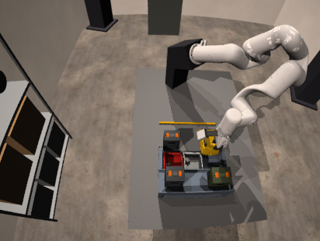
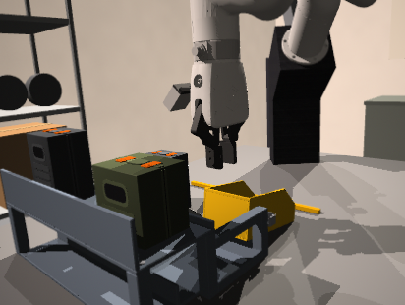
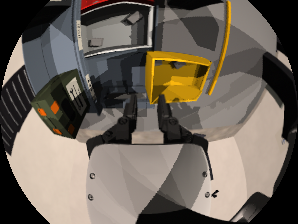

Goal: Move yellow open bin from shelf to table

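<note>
Gripper (image 1: 222,144) (image 2: 222,153) (image 3: 147,101), black-fingered, hangs above the yellow open-fronted bin (image 1: 209,149) (image 2: 227,208) (image 3: 179,79), fingers partly spread, pinching nothing. Bin sits off its slot, tilted, at the blue-grey metal shelf's (image 1: 194,190) (image 2: 69,212) (image 3: 55,55) end toward the arm-side table edge (image 1: 202,71), probably requiring a levelling regrasp.

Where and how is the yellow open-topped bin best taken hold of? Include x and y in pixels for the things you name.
Probably by the upper edge of its wall on the shelf side, coming from above, one finger inside, one outside. The yellow bin (image 1: 210,150) (image 2: 226,212) (image 3: 175,82) has thin walls and its opening faces broadly upward, leaving that edge exposed.
</note>
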`<state>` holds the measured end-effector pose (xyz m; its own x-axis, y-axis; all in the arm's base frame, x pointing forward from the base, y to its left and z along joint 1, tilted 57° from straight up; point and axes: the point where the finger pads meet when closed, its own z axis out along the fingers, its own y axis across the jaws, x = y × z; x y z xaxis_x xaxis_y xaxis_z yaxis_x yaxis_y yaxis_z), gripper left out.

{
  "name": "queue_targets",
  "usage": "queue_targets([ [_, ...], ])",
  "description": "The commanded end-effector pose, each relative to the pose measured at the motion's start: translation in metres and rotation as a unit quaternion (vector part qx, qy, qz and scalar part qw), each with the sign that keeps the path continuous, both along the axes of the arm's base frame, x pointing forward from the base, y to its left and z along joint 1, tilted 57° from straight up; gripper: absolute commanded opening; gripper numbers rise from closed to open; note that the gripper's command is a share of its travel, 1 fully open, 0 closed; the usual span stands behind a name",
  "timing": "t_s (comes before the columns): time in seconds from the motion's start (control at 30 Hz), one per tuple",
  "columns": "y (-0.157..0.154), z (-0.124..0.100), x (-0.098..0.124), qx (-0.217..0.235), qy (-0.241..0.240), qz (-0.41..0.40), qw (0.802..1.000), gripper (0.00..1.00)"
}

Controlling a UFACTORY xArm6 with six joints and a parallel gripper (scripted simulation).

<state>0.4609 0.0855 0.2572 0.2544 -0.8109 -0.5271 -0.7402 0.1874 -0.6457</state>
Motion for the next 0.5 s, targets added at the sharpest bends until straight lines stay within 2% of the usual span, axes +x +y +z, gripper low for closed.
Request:
queue_targets([
  [0.0, 0.0001, 0.0001, -0.0002, 0.0, -0.002, -0.001, 1.0, 0.33],
  [0.47, 0.0015, -0.0033, -0.0023, 0.0, -0.002, -0.001, 1.0, 0.33],
])
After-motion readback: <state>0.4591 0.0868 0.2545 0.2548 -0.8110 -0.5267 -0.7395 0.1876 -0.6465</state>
